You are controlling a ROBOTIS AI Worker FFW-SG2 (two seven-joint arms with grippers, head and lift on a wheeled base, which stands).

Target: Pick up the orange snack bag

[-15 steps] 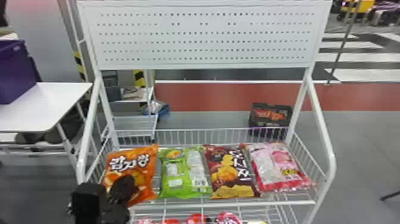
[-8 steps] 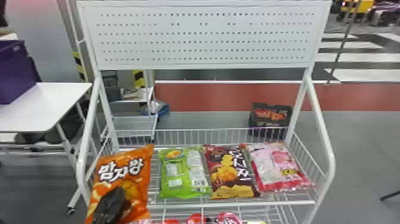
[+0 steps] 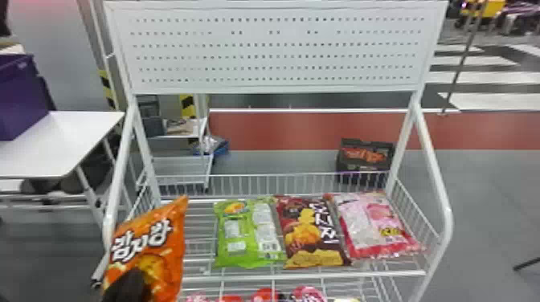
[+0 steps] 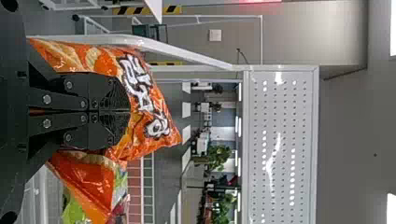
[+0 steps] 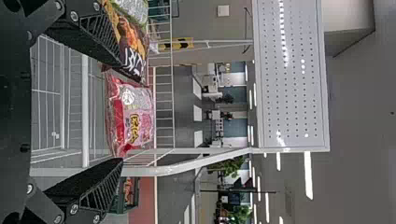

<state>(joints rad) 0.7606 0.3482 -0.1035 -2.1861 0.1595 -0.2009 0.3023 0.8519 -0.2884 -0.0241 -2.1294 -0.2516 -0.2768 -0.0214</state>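
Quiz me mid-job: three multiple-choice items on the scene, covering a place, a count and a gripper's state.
1. Where does the brown bag lie?
A) left of the green bag
B) right of the pink bag
C) between those two

2. How many bags lie on the upper shelf?
A) two
B) three
C) six

3. How are the left gripper's fingers?
A) shut on the orange snack bag
B) wide open
C) shut on the pink bag

1: C, it has green on one side, pink on the other.
2: B, green, brown and pink lie in a row.
3: A, they are closed at the orange snack bag.
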